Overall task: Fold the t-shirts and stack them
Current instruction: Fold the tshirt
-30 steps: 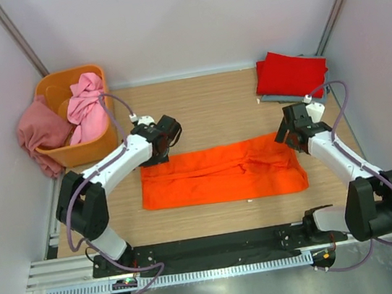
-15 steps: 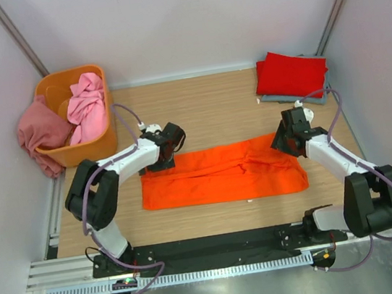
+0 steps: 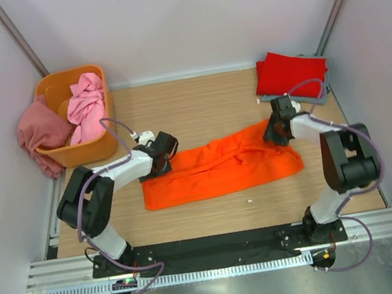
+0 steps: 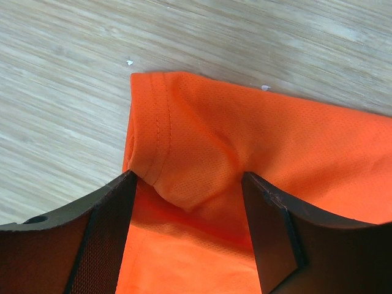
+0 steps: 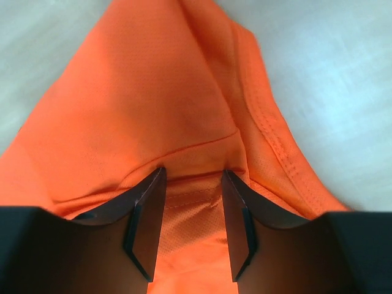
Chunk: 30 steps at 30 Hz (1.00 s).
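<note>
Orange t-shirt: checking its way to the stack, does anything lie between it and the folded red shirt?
Nothing visible does. Between the orange t-shirt and the folded red t-shirt there is only bare table and the right gripper at the shirt's corner.

Pale walls (image 3: 186, 24) enclose a light wooden tabletop (image 3: 205, 105).

We find bare table (image 3: 205, 105) open along the back, between the orange tub (image 3: 87, 151) at far left and the red t-shirt (image 3: 289, 74) folded on the grey-blue t-shirt (image 3: 284, 98) at far right, and a narrow bare strip along the near edge. The orange t-shirt (image 3: 221, 167) spans the middle, with the left gripper (image 3: 159, 158) and right gripper (image 3: 275, 131) down on its far corners. The tub is partly filled by the light pink t-shirt (image 3: 86, 104), and the dusty rose t-shirt (image 3: 39, 132) drapes over its left wall.
</note>
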### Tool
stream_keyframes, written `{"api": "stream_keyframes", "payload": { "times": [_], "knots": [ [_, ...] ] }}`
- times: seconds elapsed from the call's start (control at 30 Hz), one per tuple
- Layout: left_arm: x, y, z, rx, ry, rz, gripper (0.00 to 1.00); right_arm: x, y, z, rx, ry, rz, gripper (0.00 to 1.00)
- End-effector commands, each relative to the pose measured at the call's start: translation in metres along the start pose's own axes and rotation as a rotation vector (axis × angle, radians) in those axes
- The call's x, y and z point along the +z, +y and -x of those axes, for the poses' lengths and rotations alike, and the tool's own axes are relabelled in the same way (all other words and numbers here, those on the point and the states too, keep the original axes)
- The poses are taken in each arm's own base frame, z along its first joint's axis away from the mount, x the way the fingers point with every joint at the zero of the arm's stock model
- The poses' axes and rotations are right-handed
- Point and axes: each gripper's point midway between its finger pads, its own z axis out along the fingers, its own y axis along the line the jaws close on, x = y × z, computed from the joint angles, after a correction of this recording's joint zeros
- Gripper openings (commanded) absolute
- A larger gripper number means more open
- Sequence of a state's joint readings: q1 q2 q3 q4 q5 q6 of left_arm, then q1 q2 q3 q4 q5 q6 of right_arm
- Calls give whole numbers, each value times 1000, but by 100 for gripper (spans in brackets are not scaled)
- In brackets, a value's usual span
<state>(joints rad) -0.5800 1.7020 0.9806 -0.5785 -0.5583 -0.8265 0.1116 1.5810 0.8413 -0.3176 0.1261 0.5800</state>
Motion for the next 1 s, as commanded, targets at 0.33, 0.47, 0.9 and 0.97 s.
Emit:
{"api": "stream_keyframes", "payload": {
  "times": [0.33, 0.47, 0.9, 0.97],
  "knots": [
    [-82, -68, -157, 7, 336, -292, 71, 115, 243, 50, -372, 161, 315, 60],
    [-149, -112, -204, 167, 387, -417, 75, 114, 313, 72, -364, 85, 491, 64],
    [-271, -118, -107, 262, 121, -542, 93, -44, 360, 166, -455, -273, 791, 81],
    [-281, -110, -92, 258, 84, -547, 93, -48, 342, 170, -451, -279, 737, 81]
  ]
}}
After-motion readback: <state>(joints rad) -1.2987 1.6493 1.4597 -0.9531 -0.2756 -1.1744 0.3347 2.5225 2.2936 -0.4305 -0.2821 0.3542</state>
